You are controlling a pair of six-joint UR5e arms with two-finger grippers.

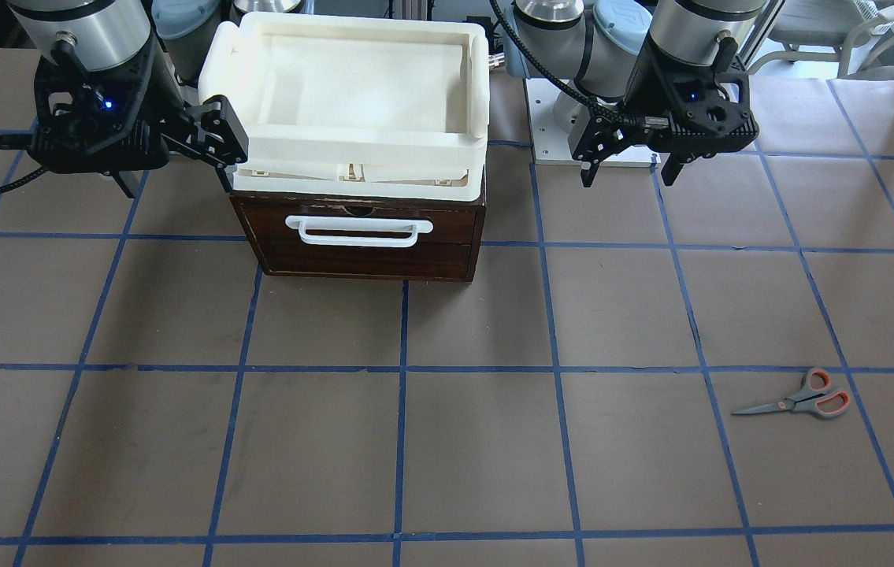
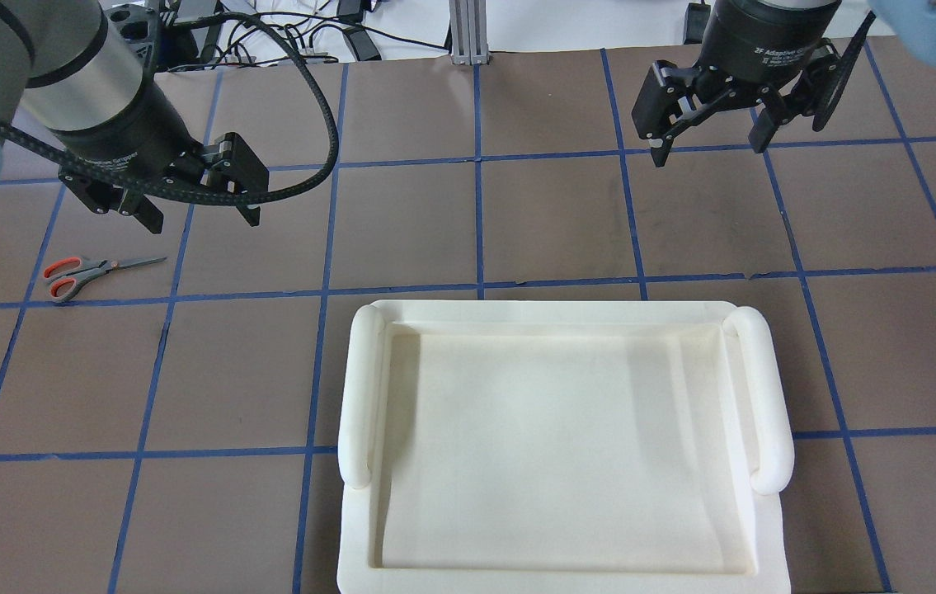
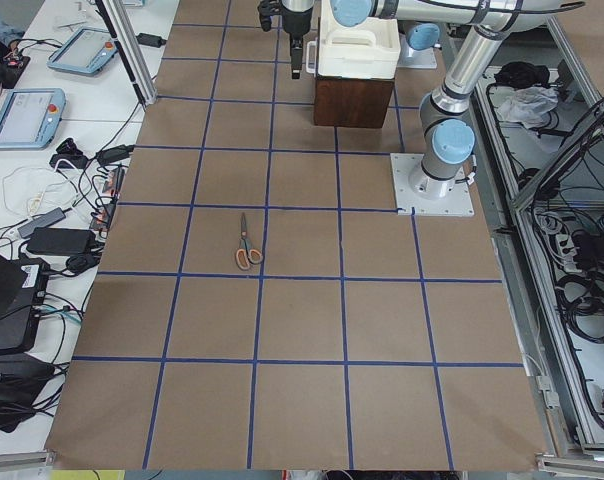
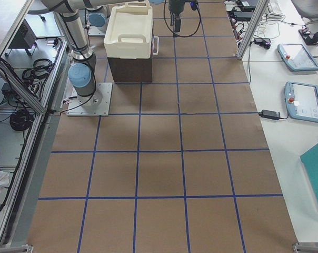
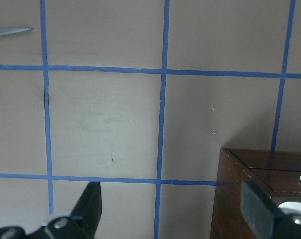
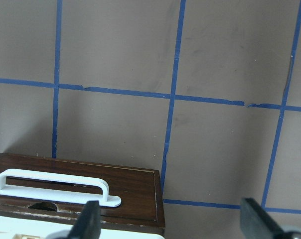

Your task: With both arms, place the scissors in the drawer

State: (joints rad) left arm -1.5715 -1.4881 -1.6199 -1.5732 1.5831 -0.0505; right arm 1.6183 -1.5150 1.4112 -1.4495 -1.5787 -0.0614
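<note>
The scissors (image 1: 801, 402), grey handles with orange-red loops, lie flat on the brown table on my left side, far from the drawer. They also show in the overhead view (image 2: 92, 272) and the exterior left view (image 3: 246, 245). Only a blade tip (image 5: 11, 32) shows in the left wrist view. The dark wooden drawer (image 1: 360, 252) with its white bar handle (image 1: 360, 231) is closed; it also shows in the right wrist view (image 6: 75, 191). My left gripper (image 1: 629, 175) (image 2: 202, 221) hangs open and empty beside the drawer box. My right gripper (image 1: 177, 185) (image 2: 710, 150) is open and empty at the box's other side.
A cream-white plastic tray (image 1: 478, 87) (image 2: 360, 388) sits on top of the drawer box. Blue tape lines grid the brown table. The left arm's base plate (image 3: 432, 185) stands on the table near the box. Tablets and cables lie beyond the far table edge.
</note>
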